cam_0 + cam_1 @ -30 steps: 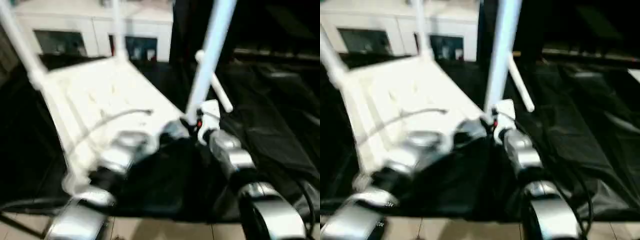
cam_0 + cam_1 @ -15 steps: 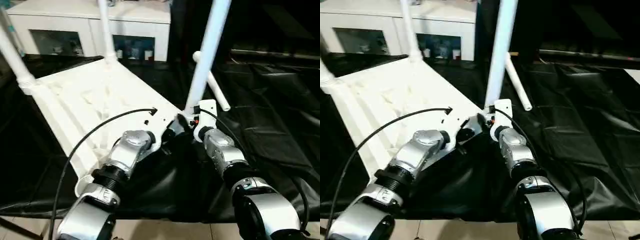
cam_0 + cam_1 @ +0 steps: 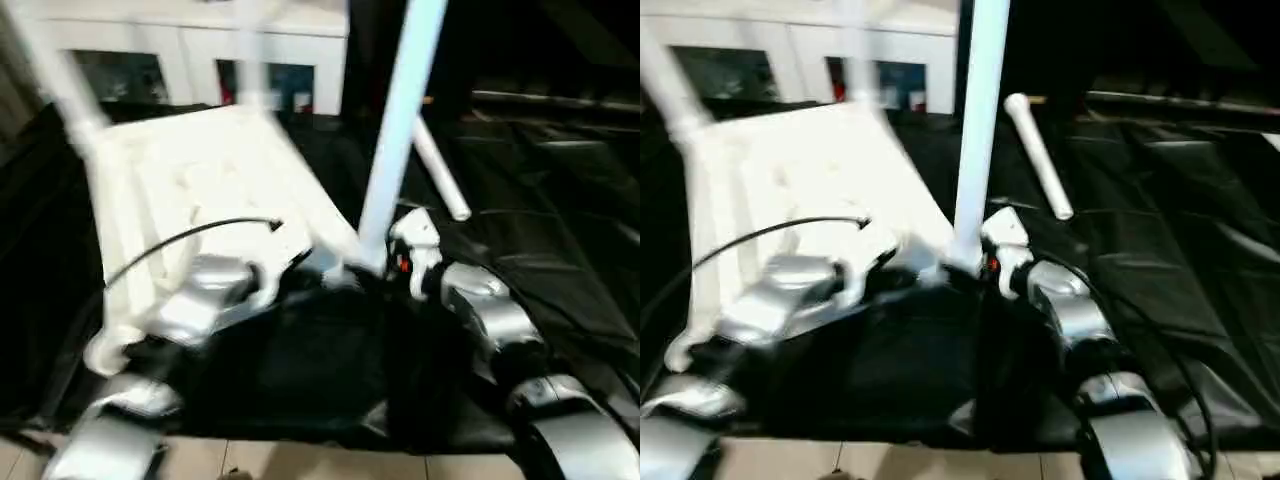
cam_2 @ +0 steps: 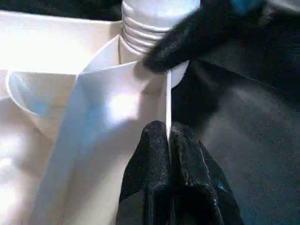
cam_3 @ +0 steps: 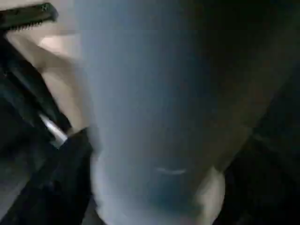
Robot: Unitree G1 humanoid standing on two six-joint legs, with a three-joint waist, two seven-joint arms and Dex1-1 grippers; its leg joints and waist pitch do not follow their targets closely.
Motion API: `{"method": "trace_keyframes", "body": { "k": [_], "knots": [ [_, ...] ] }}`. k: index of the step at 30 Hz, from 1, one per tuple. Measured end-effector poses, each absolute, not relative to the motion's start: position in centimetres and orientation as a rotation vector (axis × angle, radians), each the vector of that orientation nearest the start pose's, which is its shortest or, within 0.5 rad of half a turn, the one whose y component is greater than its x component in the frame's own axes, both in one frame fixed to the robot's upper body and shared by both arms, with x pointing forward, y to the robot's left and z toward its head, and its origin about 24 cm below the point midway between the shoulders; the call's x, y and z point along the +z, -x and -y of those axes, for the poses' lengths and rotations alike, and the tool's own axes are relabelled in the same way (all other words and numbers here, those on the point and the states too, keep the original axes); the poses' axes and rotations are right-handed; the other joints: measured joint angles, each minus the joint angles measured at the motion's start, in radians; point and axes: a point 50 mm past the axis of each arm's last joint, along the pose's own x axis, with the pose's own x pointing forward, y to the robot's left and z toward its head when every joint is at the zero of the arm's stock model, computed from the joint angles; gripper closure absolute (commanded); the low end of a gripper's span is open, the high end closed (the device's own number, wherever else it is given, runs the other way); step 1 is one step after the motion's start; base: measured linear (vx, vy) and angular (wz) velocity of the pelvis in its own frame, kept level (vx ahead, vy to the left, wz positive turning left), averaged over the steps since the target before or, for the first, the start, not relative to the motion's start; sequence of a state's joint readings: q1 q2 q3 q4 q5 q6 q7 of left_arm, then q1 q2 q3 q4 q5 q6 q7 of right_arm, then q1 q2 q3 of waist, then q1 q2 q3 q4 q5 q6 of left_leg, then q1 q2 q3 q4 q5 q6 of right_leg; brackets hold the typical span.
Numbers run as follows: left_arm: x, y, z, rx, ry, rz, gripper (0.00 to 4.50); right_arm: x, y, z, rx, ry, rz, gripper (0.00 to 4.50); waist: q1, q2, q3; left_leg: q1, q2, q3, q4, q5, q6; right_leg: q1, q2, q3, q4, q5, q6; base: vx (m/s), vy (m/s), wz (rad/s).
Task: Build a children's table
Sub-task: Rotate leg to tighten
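Now, item one, changes for you to check against half a second ago: the head views have shifted and blurred, so the camera moved; the right gripper [image 3: 400, 262] is still right at the foot of the near upright leg [image 3: 395, 130], as before.

Item two, the children's table [image 3: 215, 190]: it lies upside down on the black-draped surface [image 3: 560, 260], ribbed underside up, its long axis running from near you away toward the white cabinet [image 3: 300, 50]. Three legs stand screwed into corner sockets and point upward: the near one at the corner by your grippers, one at the far left [image 3: 60, 80], one at the far corner by the cabinet [image 3: 248, 60], the last two blurred. A fourth leg [image 3: 440, 180] lies loose on the black cover beyond the right gripper, long axis slanting away from you, apart from the top.

Item three, grippers: the left gripper [image 4: 168, 140] has its fingers [image 4: 150, 159] together, pinching the thin edge wall of the top just beside the corner socket [image 4: 154, 28], whose threaded neck shows in the left wrist view. A black fingertip of the other gripper rests against that socket. You cannot tell from the pictures how far apart the right gripper's fingers stand.

Item four, containers: the cabinet's glass doors show small things inside, too blurred to identify.
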State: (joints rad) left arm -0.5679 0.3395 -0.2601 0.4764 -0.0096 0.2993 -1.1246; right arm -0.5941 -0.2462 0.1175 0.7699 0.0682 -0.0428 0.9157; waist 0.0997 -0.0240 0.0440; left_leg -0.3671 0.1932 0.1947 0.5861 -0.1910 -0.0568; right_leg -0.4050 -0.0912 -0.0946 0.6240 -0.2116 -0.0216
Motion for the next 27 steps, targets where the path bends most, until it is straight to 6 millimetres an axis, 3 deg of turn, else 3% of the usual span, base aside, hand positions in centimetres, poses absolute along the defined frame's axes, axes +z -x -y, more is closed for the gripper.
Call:
{"method": "trace_keyframes", "body": {
  "k": [7,8,10,20,27],
  "knots": [
    [5.45,-31.35,-12.77,-1.265,-0.288,-0.503,4.5,4.22,-32.44,13.25,1.115,0.185,-0.288,0.54,-0.001,-0.002,0.001,0.0,0.0,0.0,0.005,-0.003,-0.005,0.001,-0.001,0.001,0.002,0.003,-0.003,0.0,0.0,0.0],
    [5.45,-31.35,-12.8,-1.265,-0.289,-0.504,4.5,4.2,-32.4,13.22,1.122,0.185,-0.29,0.76,-0.001,-0.002,0.001,0.001,0.0,0.0,0.005,-0.003,-0.005,0.001,-0.001,0.001,0.002,0.003,-0.003,0.0,0.0,0.0],
    [5.47,-31.33,-12.85,-1.267,-0.288,-0.505,4.5,4.22,-32.37,13.21,1.128,0.183,-0.291,0.76,-0.001,-0.002,0.001,0.0,0.0,0.0,0.005,-0.003,-0.005,0.001,-0.001,0.001,0.002,0.003,-0.003,0.0,0.0,0.0],
    [5.44,-31.21,-13.01,-1.282,-0.277,-0.512,4.5,4.25,-32.3,13.35,1.135,0.173,-0.301,1.68,0.001,-0.003,0.002,0.0,0.0,0.0,0.005,0.0,0.0,0.001,-0.001,0.0,0.002,0.003,-0.003,0.0,0.0,0.0],
    [5.43,-31.19,-12.96,-1.285,-0.276,-0.512,4.5,4.0,-32.03,13.25,1.135,0.161,-0.299,1.76,0.003,-0.003,0.001,0.0,0.0,0.0,0.005,0.0,0.0,0.001,-0.001,0.001,0.002,0.003,-0.003,0.0,0.0,0.0]
  ]
}}
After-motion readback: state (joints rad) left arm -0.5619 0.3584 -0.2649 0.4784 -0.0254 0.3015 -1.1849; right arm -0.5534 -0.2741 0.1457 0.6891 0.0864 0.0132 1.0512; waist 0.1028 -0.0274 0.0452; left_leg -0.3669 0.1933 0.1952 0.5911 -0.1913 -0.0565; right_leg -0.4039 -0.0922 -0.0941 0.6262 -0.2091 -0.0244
